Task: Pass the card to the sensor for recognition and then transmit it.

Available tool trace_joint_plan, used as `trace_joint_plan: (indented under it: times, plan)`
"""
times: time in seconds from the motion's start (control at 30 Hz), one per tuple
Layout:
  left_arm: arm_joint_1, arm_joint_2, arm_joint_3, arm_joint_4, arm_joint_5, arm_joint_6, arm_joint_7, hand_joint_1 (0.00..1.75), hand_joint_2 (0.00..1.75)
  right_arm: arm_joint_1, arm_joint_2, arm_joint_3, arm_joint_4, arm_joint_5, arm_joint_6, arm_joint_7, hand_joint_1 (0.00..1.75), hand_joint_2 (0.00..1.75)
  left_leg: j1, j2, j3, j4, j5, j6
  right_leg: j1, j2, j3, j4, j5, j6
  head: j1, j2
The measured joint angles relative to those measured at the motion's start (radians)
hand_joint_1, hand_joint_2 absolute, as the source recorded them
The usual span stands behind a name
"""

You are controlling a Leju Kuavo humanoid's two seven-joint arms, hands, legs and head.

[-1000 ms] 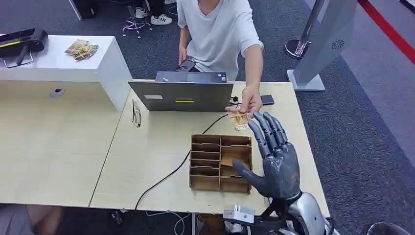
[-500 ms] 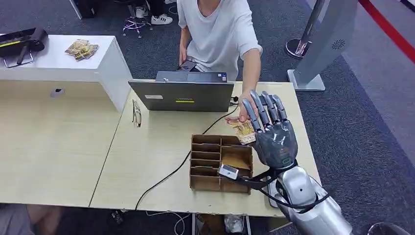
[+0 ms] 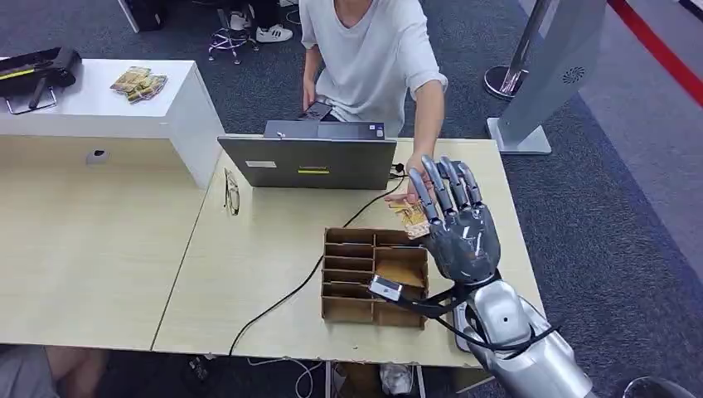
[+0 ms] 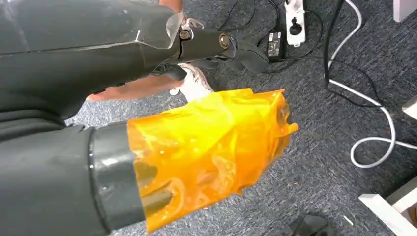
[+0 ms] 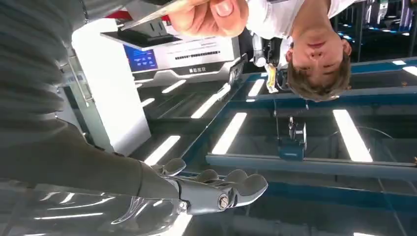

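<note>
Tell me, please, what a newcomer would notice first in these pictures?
The robot's raised right hand, fingers spread, stands over the far right of the table. Just beyond it, a person's hand holds out a yellowish card. Below sits a wooden compartment box, beside a grey laptop.

Several cards (image 3: 411, 217), one wooden organizer (image 3: 375, 276), one laptop (image 3: 308, 161), one person (image 3: 370, 58).

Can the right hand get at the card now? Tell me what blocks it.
Probably yes. The right hand is raised with fingers spread right beside the card, which the person's hand holds out over the desk. Nothing lies between them; only the person's grip remains on it.
</note>
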State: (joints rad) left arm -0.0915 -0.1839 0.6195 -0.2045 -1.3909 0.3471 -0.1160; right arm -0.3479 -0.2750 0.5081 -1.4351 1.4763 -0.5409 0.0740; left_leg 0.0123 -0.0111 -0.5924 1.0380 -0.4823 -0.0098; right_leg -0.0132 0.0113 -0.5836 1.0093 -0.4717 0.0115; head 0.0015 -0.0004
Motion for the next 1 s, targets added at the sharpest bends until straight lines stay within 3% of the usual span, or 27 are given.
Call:
trace_joint_plan:
  times: [0.87,0.9,0.93,0.97,1.0]
  plan:
    - [0.0,0.003,-0.001,0.0,0.003,0.002,0.0,0.0,0.0,-0.012,0.004,0.012,0.021,-0.003,-0.001,-0.002,0.0,1.75,0.0,0.0,0.0,0.0,0.0,0.0,0.0,0.0,0.0,0.0,0.0,0.0,0.0,0.0]
    - [0.0,0.003,-0.002,0.0,0.003,0.002,0.0,0.0,0.0,-0.015,0.005,0.013,0.024,-0.004,-0.001,-0.002,0.16,1.75,0.0,0.0,0.0,0.0,0.0,0.0,0.0,0.0,0.0,0.0,0.0,0.0,0.0,0.0]
    - [0.0,0.003,-0.002,0.0,0.003,0.002,0.0,0.0,0.0,-0.017,0.005,0.014,0.026,-0.005,-0.001,-0.002,0.68,1.75,0.0,0.0,0.0,0.0,0.0,0.0,0.0,0.0,0.0,0.0,0.0,0.0,0.0,0.0]
    - [0.0,0.003,-0.002,0.0,0.003,0.002,0.0,0.0,0.0,-0.019,0.006,0.014,0.027,-0.008,-0.001,-0.003,1.34,1.75,0.0,0.0,0.0,0.0,0.0,0.0,0.0,0.0,0.0,0.0,0.0,0.0,0.0,0.0]
    - [0.0,0.004,-0.002,0.0,0.003,0.002,0.0,0.0,0.0,-0.02,0.006,0.014,0.029,-0.009,-0.001,-0.005,1.4,1.75,0.0,0.0,0.0,0.0,0.0,0.0,0.0,0.0,0.0,0.0,0.0,0.0,0.0,0.0]
